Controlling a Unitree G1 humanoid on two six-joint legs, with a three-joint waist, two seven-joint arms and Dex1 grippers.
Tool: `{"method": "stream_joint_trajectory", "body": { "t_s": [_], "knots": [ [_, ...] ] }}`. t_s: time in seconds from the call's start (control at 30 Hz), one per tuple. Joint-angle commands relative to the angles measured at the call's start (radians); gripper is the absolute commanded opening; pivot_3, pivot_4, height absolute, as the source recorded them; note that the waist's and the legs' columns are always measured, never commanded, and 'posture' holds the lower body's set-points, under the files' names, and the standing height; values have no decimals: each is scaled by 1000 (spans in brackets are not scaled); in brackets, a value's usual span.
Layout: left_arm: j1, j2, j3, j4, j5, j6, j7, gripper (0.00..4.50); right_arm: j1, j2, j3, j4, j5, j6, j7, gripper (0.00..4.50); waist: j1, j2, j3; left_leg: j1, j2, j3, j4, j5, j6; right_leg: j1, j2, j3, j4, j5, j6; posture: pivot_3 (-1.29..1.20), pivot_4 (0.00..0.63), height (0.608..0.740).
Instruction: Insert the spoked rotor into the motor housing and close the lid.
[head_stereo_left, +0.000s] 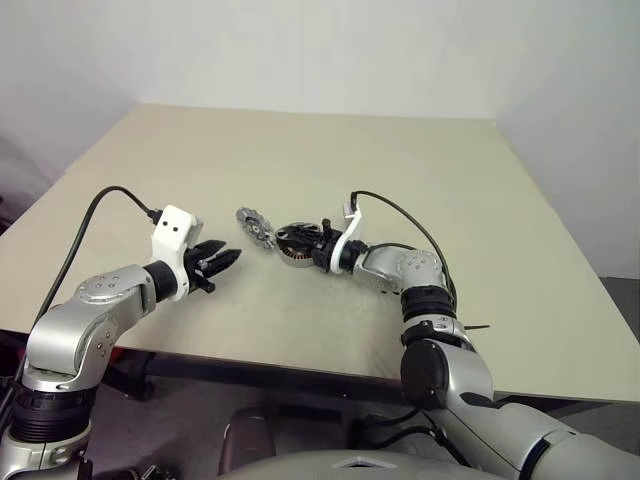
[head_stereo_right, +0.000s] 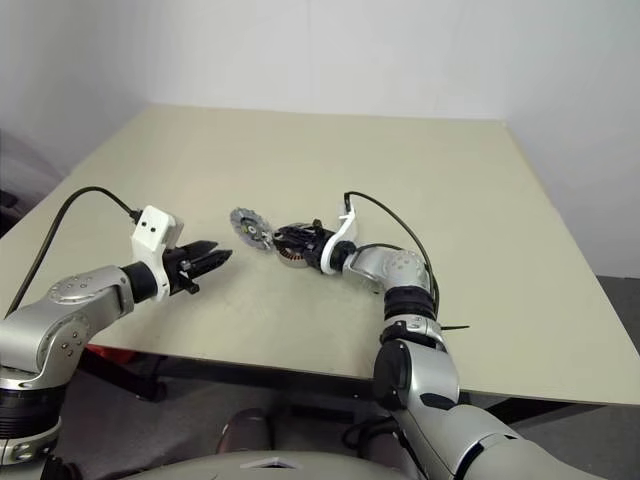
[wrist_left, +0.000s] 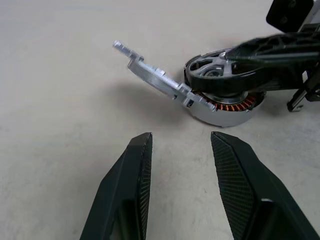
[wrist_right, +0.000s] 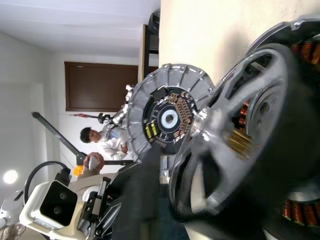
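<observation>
The motor housing (wrist_left: 227, 107) lies on the table, copper windings showing round its side. On top of it rests the spoked rotor (wrist_left: 212, 67), dark-rimmed with silver spokes. The lid (wrist_left: 155, 80), a notched silver cap, leans tilted against the housing's left side, and its inner face (wrist_right: 165, 117) shows in the right wrist view. My right gripper (head_stereo_left: 305, 243) reaches over the rotor from the right. My left gripper (wrist_left: 180, 145) hovers open and empty a short way left of the lid, pointing at it.
The beige table (head_stereo_left: 300, 150) stretches far back and to both sides, and its front edge (head_stereo_left: 300, 365) runs close under both arms. A person (wrist_right: 100, 142) sits in the background of the right wrist view.
</observation>
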Motion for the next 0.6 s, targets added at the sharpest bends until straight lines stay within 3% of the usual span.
{"method": "stream_joint_trajectory", "body": {
  "t_s": [0.03,0.6],
  "knots": [
    [-9,8,25,-21,1,-17,2,1971,-38,0,-13,-27,30,4,-15,2554,0,0,0,0,0,0,0,0,0,0,0,0,0,0,0,0,0,740],
    [-14,-10,14,-18,4,-25,12,1971,26,-66,30,-178,34,161,-11,2554,2,0,0,0,0,0,0,0,0,0,0,0,0,0,0,0,0,740]
  ]
}}
